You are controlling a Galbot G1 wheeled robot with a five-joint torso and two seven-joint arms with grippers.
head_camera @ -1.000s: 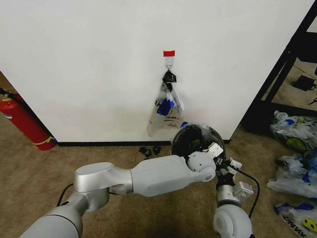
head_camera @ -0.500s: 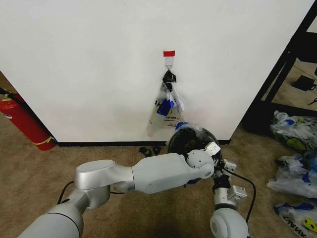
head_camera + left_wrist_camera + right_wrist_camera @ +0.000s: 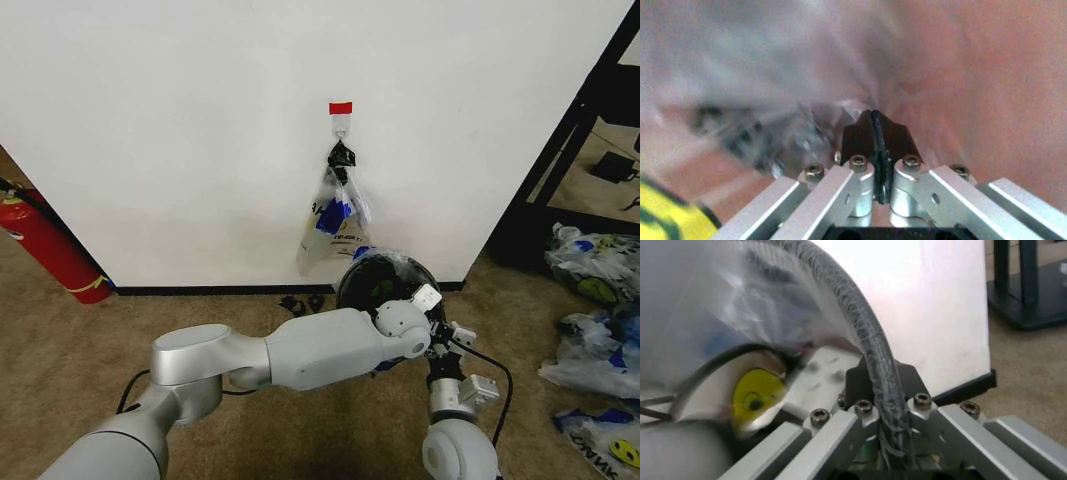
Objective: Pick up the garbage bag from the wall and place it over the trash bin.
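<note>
Left gripper (image 3: 873,131): pressed together on a fold of clear film; set at the near rim of the bin, the arm reaching across from the left.
Bag (image 3: 385,262): draped over the bin's mouth, film pulled toward both grippers; a yellow patch is seen at the left wrist view's corner.
Bin (image 3: 352,285): on the carpet against the wall (image 3: 180,130), just below and right of a clipped bundle (image 3: 335,215) hung on the hook.
Right gripper (image 3: 887,390): closed on a twisted rope of bag film, judged to be a handle; held just right of the left gripper, at the bin's near right edge.
Key relation: the bin is judged to lie ahead of both grippers, toward the wall.
</note>
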